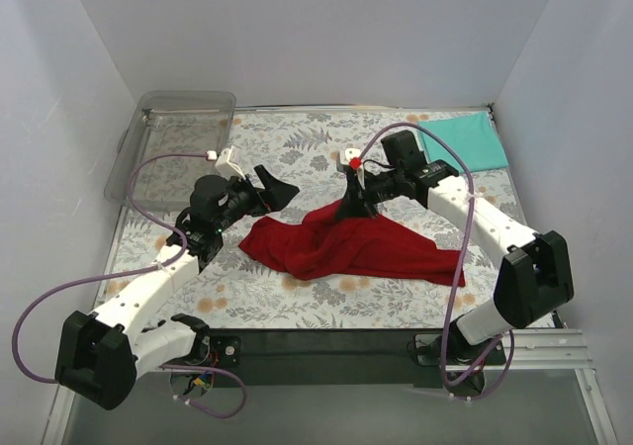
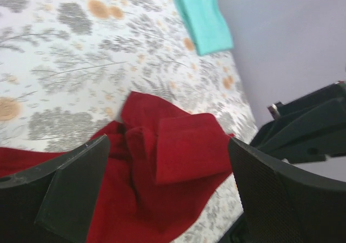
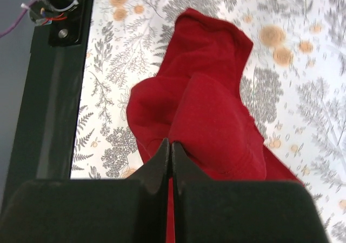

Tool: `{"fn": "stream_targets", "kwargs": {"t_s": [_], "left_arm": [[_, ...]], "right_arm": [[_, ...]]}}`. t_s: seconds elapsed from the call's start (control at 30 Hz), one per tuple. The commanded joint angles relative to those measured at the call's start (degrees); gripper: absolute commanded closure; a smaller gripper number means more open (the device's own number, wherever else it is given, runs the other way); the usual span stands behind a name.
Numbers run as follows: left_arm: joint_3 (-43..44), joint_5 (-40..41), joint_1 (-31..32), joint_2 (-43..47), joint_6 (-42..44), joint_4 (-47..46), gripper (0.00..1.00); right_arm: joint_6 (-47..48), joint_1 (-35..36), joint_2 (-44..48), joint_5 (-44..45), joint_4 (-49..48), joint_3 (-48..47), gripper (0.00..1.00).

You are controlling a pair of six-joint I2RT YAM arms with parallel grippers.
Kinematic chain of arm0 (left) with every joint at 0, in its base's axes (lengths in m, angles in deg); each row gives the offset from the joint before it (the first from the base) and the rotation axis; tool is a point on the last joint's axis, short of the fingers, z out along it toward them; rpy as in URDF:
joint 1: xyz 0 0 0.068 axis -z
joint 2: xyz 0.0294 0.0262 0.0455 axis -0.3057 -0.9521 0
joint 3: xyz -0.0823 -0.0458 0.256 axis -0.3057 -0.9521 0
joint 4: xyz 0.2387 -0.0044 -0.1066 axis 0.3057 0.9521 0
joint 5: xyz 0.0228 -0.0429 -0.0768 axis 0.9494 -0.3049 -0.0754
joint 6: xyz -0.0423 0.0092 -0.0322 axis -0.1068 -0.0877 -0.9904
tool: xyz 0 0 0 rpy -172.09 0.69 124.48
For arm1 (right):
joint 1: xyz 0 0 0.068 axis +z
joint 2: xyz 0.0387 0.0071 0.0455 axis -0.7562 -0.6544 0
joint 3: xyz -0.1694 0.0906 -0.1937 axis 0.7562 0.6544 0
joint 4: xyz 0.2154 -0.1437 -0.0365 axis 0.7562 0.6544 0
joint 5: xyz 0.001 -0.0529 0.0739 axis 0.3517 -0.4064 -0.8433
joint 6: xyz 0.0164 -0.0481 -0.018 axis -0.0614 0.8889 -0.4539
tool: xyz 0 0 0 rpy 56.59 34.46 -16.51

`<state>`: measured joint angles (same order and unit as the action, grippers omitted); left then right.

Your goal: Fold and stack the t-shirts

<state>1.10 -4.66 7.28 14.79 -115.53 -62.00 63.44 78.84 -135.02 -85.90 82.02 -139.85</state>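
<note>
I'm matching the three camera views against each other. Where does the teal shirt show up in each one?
Top external: the teal shirt lies folded flat in the upper right.
Left wrist: teal shirt at the top, right of centre.
Right wrist: not in it.
Shared landmark: the crumpled red shirt shows in all three.

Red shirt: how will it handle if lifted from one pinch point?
Likely floppy: the red shirt lies in soft folds and peaks toward the shut right fingers, so the rest should hang and drag. Probably light, since one pinch tents it. Pushed, it would likely bunch rather than slide whole.
</note>
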Motion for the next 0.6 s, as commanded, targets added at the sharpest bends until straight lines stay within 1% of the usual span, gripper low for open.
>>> {"fn": "stream_targets", "kwargs": {"t_s": [0.0,0.03,0.07,0.17,0.27,0.37,0.43,0.57], "left_arm": [[0.3,-17.4,-1.7,-0.4,-0.9,-5.2,0.17],[0.3,-19.1,-1.8,-1.1,-0.4,-3.6,0.17],[-0.1,-20.8,-1.8,-1.7,0.3,-3.1,0.18],[-1.6,-25.8,-1.8,-3.7,1.0,-4.0,0.19],[-2.2,-29.4,-1.8,-5.3,1.4,-5.8,0.2],[-1.5,-31.3,-1.9,-7.5,1.4,-6.3,0.2],[-0.4,-31.7,-1.8,-9.6,2.4,-4.3,0.22],[-0.6,-34.9,-1.9,-13.1,2.9,-3.4,0.22]], "right_arm": [[12.0,1.5,4.3,-5.1,0.8,2.4,0.99],[14.0,1.9,4.9,-5.3,1.8,3.3,0.99],[17.9,2.3,5.0,-5.7,4.0,3.8,0.99],[20.7,3.4,6.4,-6.0,5.2,4.8,0.99],[22.3,3.4,8.0,-3.9,5.7,4.8,0.99],[24.6,3.9,9.9,-1.9,7.8,5.3,0.99],[25.3,4.5,10.1,-1.5,8.7,6.3,0.99],[26.3,6.1,9.9,-0.1,8.8,9.5,0.99]]}}
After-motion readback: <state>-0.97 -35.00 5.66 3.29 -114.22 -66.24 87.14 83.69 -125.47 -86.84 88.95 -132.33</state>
